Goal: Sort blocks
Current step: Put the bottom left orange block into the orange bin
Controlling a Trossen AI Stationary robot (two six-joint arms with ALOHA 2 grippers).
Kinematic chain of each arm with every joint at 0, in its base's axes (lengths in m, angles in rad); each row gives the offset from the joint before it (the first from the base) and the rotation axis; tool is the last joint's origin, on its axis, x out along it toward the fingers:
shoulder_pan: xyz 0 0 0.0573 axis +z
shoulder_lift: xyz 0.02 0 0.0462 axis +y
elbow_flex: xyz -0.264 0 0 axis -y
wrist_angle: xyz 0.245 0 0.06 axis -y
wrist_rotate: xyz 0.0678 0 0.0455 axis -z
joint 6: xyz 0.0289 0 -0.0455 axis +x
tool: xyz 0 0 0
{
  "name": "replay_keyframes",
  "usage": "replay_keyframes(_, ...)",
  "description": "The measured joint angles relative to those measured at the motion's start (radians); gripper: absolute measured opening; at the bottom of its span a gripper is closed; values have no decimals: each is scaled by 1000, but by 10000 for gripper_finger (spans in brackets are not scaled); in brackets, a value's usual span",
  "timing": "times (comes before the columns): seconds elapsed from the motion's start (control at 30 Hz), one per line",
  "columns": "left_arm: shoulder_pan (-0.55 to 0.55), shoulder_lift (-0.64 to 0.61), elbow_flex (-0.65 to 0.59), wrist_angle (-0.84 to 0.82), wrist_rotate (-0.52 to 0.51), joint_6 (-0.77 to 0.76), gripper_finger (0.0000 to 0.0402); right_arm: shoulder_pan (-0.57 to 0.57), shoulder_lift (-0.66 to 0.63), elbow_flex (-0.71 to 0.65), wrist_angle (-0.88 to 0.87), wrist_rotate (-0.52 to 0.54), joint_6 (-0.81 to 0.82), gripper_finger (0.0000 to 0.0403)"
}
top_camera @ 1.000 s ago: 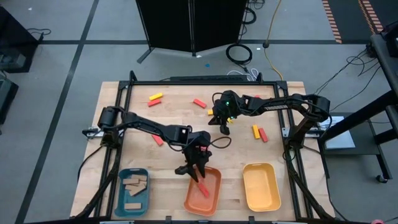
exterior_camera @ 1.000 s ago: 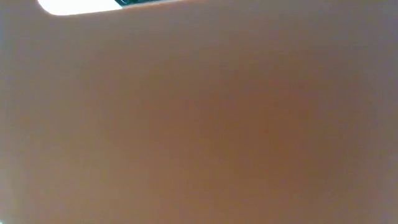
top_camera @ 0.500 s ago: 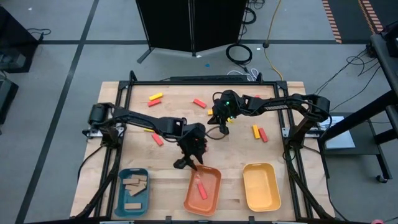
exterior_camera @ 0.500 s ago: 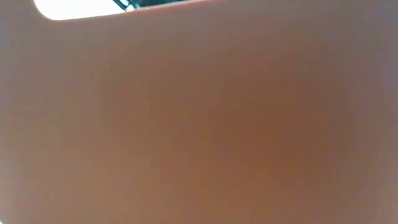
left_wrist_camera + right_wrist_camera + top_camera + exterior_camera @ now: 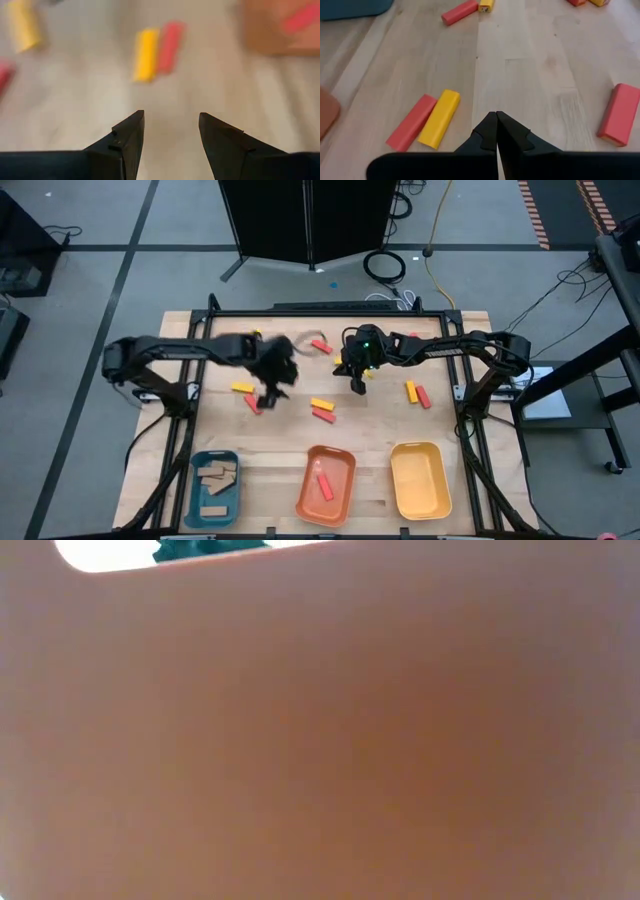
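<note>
Wooden table (image 5: 440, 430), red-yellow block pair (image 5: 157, 51) beyond empty parted left fingers (image 5: 127, 142)

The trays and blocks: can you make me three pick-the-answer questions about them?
1. Where is the orange tray?
A. between the blue and yellow trays
B. at the table's far edge
C. under the right arm

2. How many blocks lie in the orange tray?
A. none
B. one red
C. three yellow

3. The left gripper is:
A. open and empty
B. shut on a block
C. inside a tray

Answers: 1 A, it sits between the blue tray and yellow tray. 2 B, one red block shows inside. 3 A, its wrist view shows bare table between spread fingers.
</note>
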Motion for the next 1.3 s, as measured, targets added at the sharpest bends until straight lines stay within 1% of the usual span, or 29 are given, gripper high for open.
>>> replay_keyframes(0.07, 93, -37, -42, -2, -77, 6, 185, 0, 0, 0, 9, 0, 0, 0)
replay_keyframes(0.13, 188, -49, -63, -2, -192, 7, 185, 0, 0, 0, 18, 0, 0, 0)
replay_keyframes(0.17, 236, -49, -64, -16, -233, 6, 185, 0, 0, 0, 27, 0, 0, 0)
replay_keyframes(0.2, 285, -46, -64, -25, -249, 4, 185, 0, 0, 0, 36, 0, 0, 0)
replay_keyframes(0.27, 375, -25, -62, -44, -251, -3, 185, 0, 0, 0, 42, 0, -2, 0)
replay_keyframes(0.37, 480, 25, -61, -101, -219, -29, 185, 0, 0, 0, 41, 0, -8, 0)
replay_keyframes(0.47, 514, 70, -62, -190, -180, 10, 185, 0, 0, 0, 30, 0, -8, 0)
replay_keyframes(0.5, 504, 77, -62, -220, -159, 31, 185, 0, 0, 0, 23, 0, -8, 0)
replay_keyframes(0.57, 466, 78, -63, -228, -131, 49, 185, 0, 0, 0, 17, 0, -9, 0)
replay_keyframes(0.7, 352, 53, -62, -224, -129, 49, 185, 0, 0, 0, 17, 0, -18, 0)
replay_keyframes(0.8, 244, 49, -61, -225, -135, 52, 185, 0, 0, 0, 16, 0, -22, 0)
replay_keyframes(1.0, 19, 49, -61, -238, -200, 102, 185, 0, 0, 0, 16, -2, -33, 0)
replay_keyframes(1.07, -45, 49, -61, -236, -241, 103, 185, 0, 0, 0, 17, -2, -56, 0)
replay_keyframes(1.13, -98, 49, -61, -241, -302, 94, 185, 0, 0, 0, 21, -3, -76, 0)
replay_keyframes(1.2, -140, 49, -61, -251, -341, 81, 185, 0, 0, 0, 33, -3, -80, 0)
replay_keyframes(1.3, -184, 55, -61, -280, -347, 79, 185, 0, 0, 0, 29, -3, -74, 0)
